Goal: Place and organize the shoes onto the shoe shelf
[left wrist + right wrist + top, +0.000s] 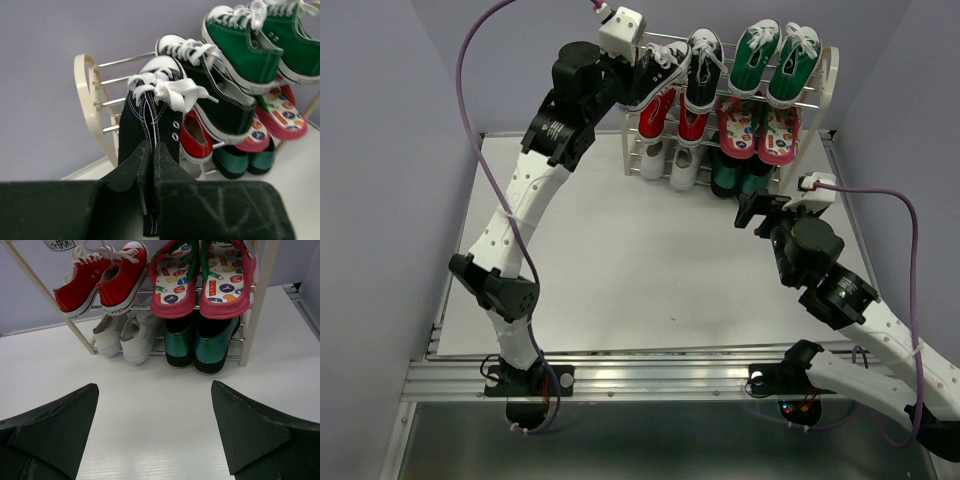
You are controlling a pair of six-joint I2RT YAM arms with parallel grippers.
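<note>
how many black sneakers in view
2. One black sneaker sits atop the shoe shelf beside the green pair; the other black sneaker is at the top tier's left end, heel pinched by the left gripper. None seem hidden.

The left arm [525, 215] rises from its base at the lower left of the top view, bends at the elbow and stretches to the upper middle. There the left gripper [634, 80] pinches the heel of a black shoe [150, 120], its jaws pressed nearly together. The right arm [840, 290] reaches from the lower right toward centre right. The right gripper [155, 432] points forward, fingers spread wide with nothing between them.
</note>
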